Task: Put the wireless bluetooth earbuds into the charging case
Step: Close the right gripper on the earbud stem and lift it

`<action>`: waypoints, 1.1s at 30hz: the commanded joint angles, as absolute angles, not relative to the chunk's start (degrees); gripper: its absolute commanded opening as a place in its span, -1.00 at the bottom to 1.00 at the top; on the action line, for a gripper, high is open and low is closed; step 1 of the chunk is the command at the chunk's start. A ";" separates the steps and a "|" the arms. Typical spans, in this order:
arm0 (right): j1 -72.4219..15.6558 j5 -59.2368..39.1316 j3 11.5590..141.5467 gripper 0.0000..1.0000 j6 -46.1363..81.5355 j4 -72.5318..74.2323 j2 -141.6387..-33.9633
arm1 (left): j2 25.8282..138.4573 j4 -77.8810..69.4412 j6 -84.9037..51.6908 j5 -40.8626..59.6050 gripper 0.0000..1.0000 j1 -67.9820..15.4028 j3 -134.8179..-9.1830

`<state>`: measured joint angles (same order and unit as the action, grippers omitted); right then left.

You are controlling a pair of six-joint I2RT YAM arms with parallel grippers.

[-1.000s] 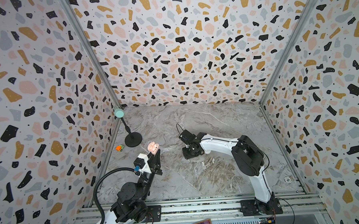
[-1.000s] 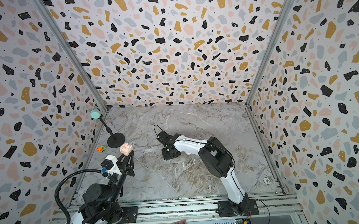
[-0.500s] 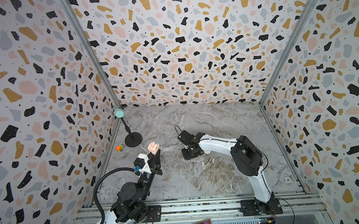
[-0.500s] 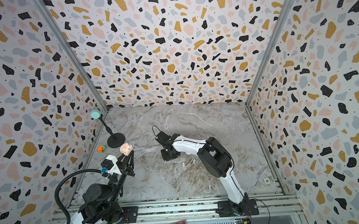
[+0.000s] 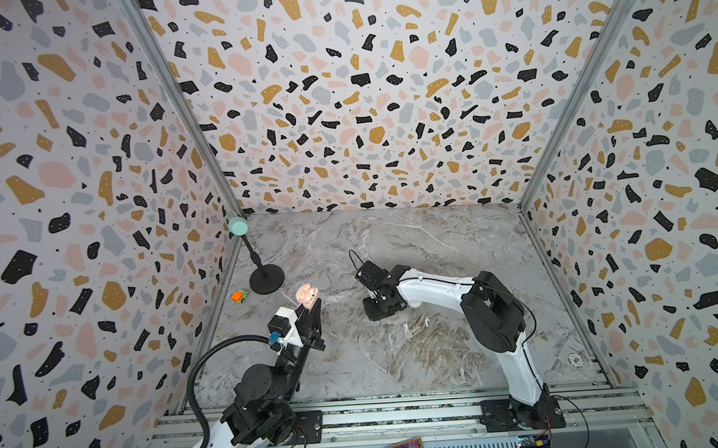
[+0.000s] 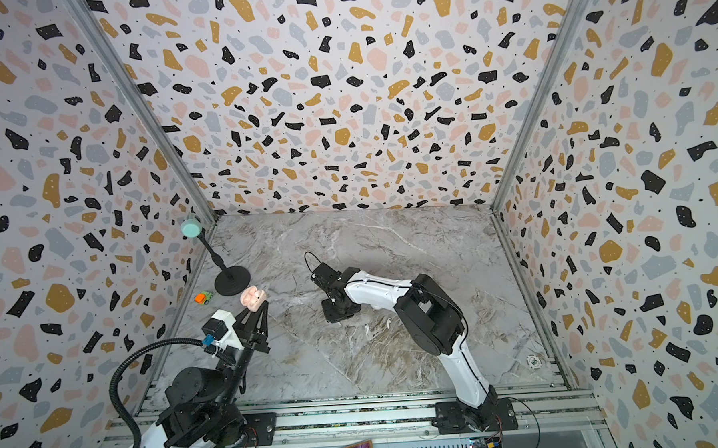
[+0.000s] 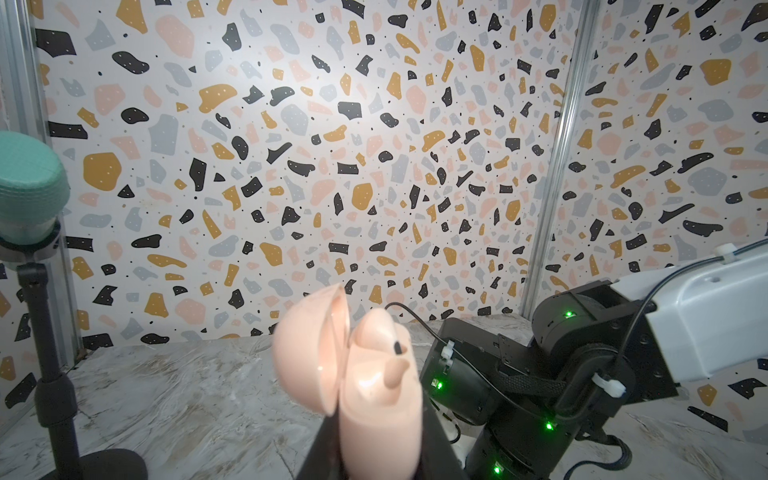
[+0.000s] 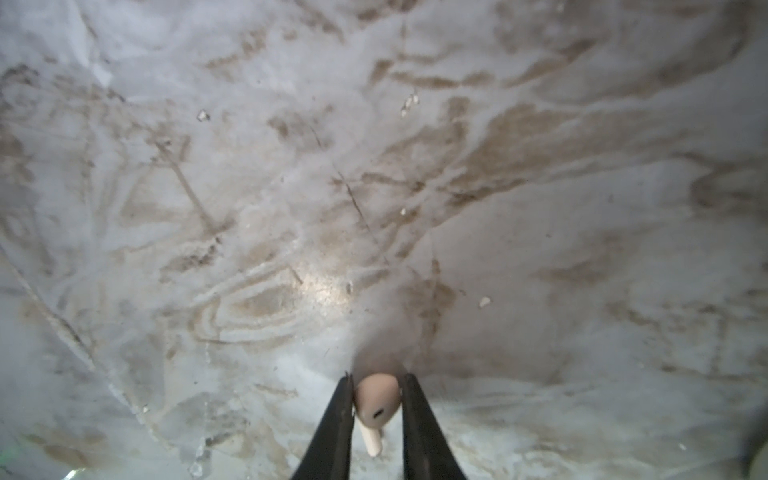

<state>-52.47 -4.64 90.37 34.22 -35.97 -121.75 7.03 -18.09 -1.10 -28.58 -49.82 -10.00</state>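
My left gripper [image 5: 311,312] [image 6: 258,314] [image 7: 376,424] is shut on the pink charging case [image 5: 307,296] [image 6: 253,298] [image 7: 380,399] and holds it upright above the table's left side. The case's lid [image 7: 309,345] is swung open, and one earbud [image 7: 392,370] sits in it. My right gripper [image 5: 376,313] [image 6: 336,315] [image 8: 378,377] points down at the marble near the middle. Its fingers [image 8: 343,415] press both sides of a pinkish earbud [image 8: 378,399] lying on the table. Two more whitish earbuds [image 5: 405,326] [image 5: 427,321] [image 6: 366,328] lie just in front of the right gripper.
A black stand [image 5: 267,279] [image 6: 231,280] with a teal head [image 5: 238,225] [image 7: 29,187] stands at the left wall. An orange and green toy car [image 5: 239,296] lies beside it. A small white disc [image 5: 575,360] rests near the front right corner. Patterned walls enclose three sides.
The right gripper's jaws have closed in on the earbud, and it has edged slightly left. The left arm and case have not moved.
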 commanded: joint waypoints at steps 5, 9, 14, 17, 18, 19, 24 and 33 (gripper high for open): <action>-52.03 -7.54 85.85 -0.62 35.07 -35.07 -121.24 | 6.57 -20.83 -1.41 -27.88 -1.00 -49.47 -9.40; -51.67 -8.66 83.57 -0.63 35.66 -32.01 -118.81 | 6.63 -20.83 -1.40 -27.86 -1.00 -49.40 -9.40; -51.26 -8.99 81.30 -0.64 36.46 -29.35 -116.07 | 6.60 -20.81 -1.32 -27.88 -1.00 -49.49 -9.40; -50.82 -10.30 79.31 -0.64 36.89 -26.77 -114.04 | 6.67 -20.79 -1.32 -27.91 -1.00 -49.40 -9.40; -50.67 -10.61 78.60 -0.65 37.15 -25.94 -113.40 | 6.66 -20.75 -1.32 -27.86 -1.00 -49.41 -9.40; -50.55 -10.85 78.05 -0.65 37.34 -25.29 -112.90 | 6.64 -20.76 -1.32 -27.88 -1.00 -49.45 -9.40; -49.37 -13.96 74.87 -0.65 38.05 -21.28 -110.43 | 6.62 -20.74 -1.40 -27.82 -1.00 -49.40 -9.40; -47.49 -19.15 70.23 -0.64 39.60 -16.12 -107.51 | 6.62 -20.79 -1.52 -27.54 -1.00 -49.41 -9.40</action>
